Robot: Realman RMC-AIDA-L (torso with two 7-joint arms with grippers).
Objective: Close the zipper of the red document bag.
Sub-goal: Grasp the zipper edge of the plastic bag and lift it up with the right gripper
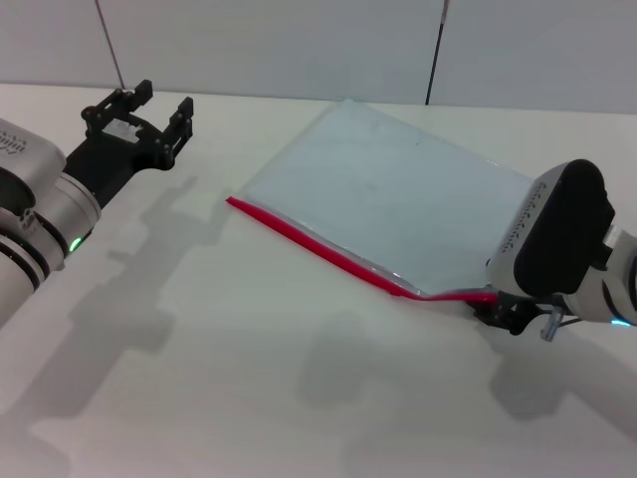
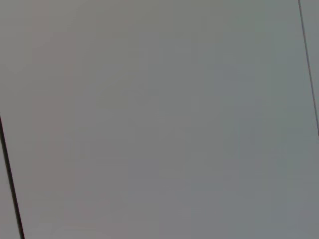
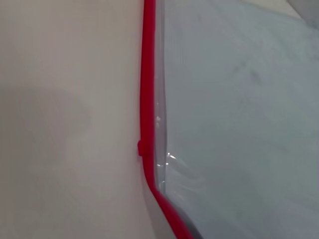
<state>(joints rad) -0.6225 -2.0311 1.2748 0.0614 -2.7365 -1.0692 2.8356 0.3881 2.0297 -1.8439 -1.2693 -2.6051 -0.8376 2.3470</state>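
The red document bag [image 1: 388, 194] lies flat and slantwise on the white table, a pale blue-grey translucent pouch. The zipper [image 1: 318, 246] runs as a red strip along its near long edge. That strip kinks near its right end and rises into my right gripper [image 1: 501, 309], which is part open at that end under the black wrist. In the right wrist view the zipper [image 3: 148, 99] runs beside the bag [image 3: 239, 114], with a small red bump, perhaps the slider [image 3: 141, 148], on it. My left gripper [image 1: 157, 108] hangs open at the far left, well away from the bag.
The white table [image 1: 249, 378] spreads in front of the bag. Behind it stands a grey panelled wall [image 1: 279, 40] with dark seams. The left wrist view holds only a grey panel [image 2: 159, 119].
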